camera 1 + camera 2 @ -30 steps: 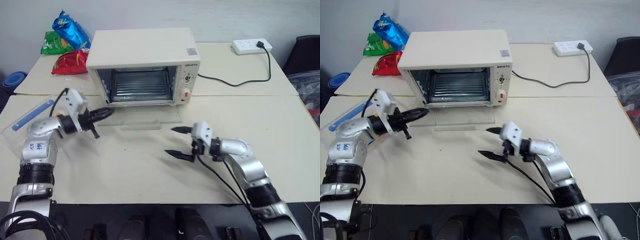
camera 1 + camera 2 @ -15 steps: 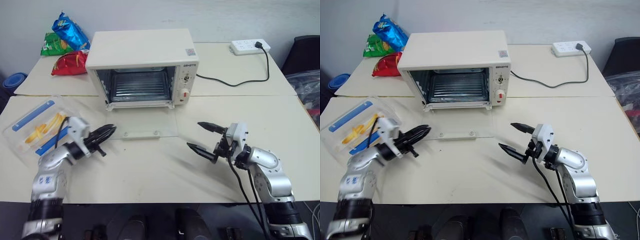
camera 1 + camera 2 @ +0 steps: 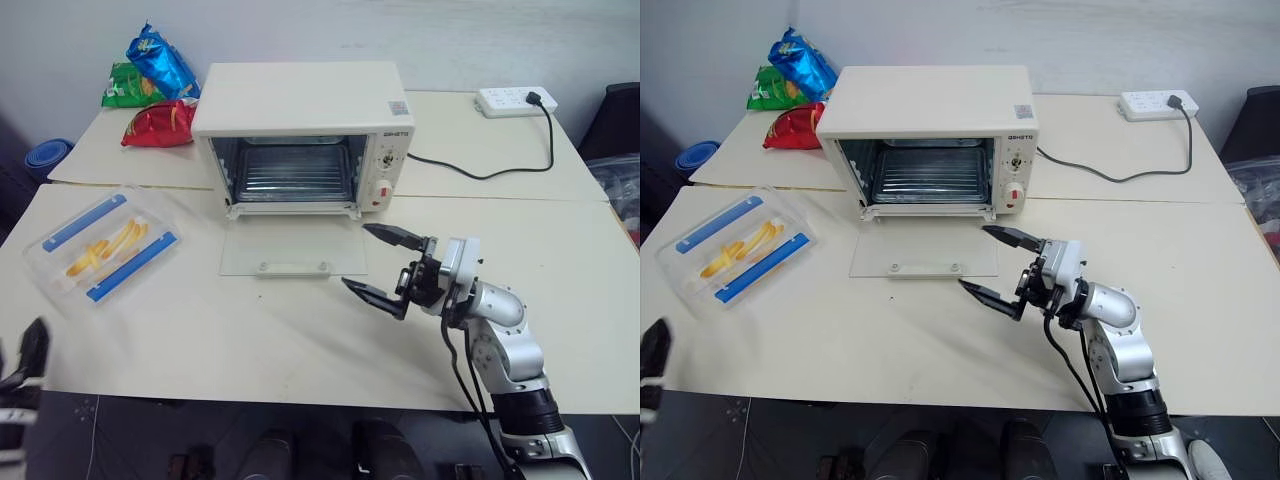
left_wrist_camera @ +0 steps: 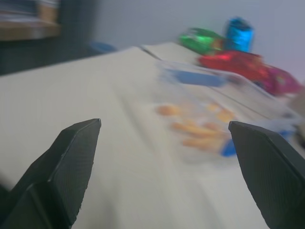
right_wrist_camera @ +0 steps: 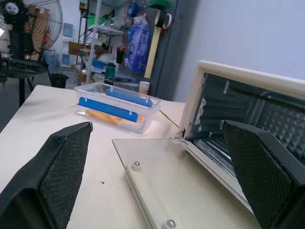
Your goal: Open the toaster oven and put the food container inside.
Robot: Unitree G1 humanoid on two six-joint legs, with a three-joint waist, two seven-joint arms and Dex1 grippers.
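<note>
The cream-white toaster oven [image 3: 300, 105] stands at the back middle of the table. Its glass door [image 3: 293, 245] lies flat on the table in front, and the wire rack inside shows. Left of it rests the food container [image 3: 105, 248], a clear box with blue strips and yellow fries, touched by nothing. My right gripper [image 3: 357, 257] hovers open and empty just right of the door's front corner, pointing left. My left gripper [image 3: 30, 355] is low at the table's front left edge. In the left wrist view its fingers [image 4: 71, 157] stand wide apart, empty, facing the container [image 4: 205, 124].
Blue, green and red snack bags [image 3: 150, 75] lie at the back left corner. A white power strip [image 3: 515, 98] sits at the back right, its black cable [image 3: 470, 172] running to the oven. A blue object [image 3: 45, 155] sits beyond the table's left edge.
My left gripper has pulled back from the door's left side to the front left table edge and opened. The right gripper rose slightly. The camera view has shifted.
</note>
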